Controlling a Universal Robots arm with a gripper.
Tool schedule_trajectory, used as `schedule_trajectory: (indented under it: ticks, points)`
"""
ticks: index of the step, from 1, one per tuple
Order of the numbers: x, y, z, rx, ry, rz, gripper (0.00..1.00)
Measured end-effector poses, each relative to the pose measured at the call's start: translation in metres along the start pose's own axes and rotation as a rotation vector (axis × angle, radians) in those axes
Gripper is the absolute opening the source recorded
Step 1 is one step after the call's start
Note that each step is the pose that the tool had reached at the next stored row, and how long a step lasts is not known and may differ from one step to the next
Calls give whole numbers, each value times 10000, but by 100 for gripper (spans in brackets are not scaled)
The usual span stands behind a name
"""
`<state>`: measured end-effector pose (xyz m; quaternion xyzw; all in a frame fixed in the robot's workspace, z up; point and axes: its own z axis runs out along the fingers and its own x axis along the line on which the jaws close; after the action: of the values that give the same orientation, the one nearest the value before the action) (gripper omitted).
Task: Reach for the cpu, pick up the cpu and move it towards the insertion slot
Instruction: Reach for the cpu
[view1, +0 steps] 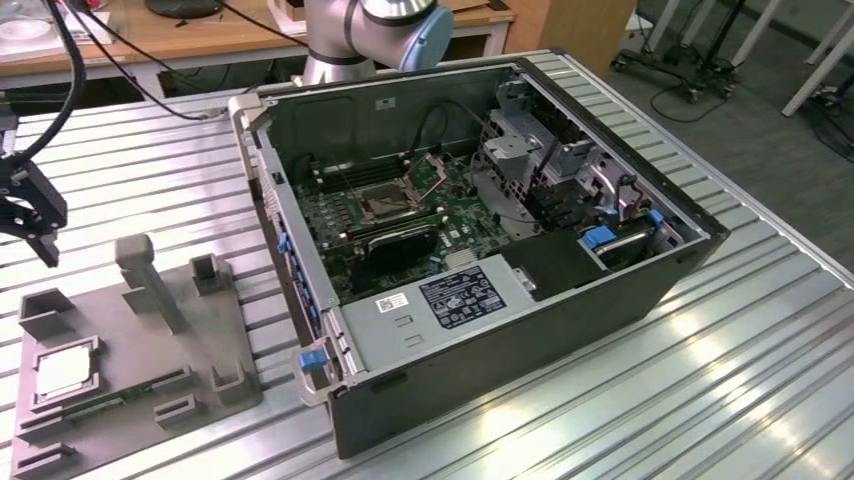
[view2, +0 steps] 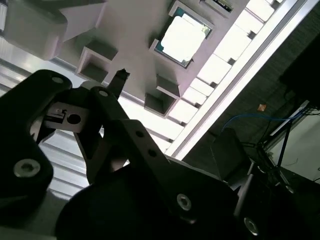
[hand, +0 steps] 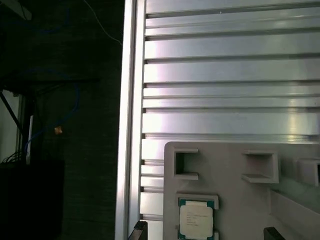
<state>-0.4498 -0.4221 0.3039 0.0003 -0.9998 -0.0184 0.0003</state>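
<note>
The gripper (hand: 206, 232) hung empty above the grey holder (view1: 140, 360) with its jaws spread wide, probably to straddle the cpu (view2: 182, 32), which lay flat in its recess there, well apart from the insertion slot (view1: 384, 205) inside the open computer case (view1: 534, 330)

The pincer (hand: 207, 233) hangs above a grey parts holder (hand: 225, 167), its two dark fingertips (hand: 140, 230) set wide apart. Between them, lower down, the cpu (hand: 196, 219) lies flat in a square recess, pale metal face up, green rim showing. Beyond it the holder carries angular bracket pockets (hand: 184, 164). The holder rests on a ribbed aluminium surface (hand: 230, 70). Off the surface's edge lies dark floor (hand: 75, 190).
</note>
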Motion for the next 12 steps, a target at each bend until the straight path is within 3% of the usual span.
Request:
schedule_trajectory:
  ticks: [3, 10, 11, 12]
  points:
    - [18, -6, 52, 1, -4, 142, 94]
    - [26, -110, 178, -5, 8, 14, 93]
    - [26, -121, 196, -4, 11, -9, 85]
    - [26, -132, 213, -3, 13, -36, 85]
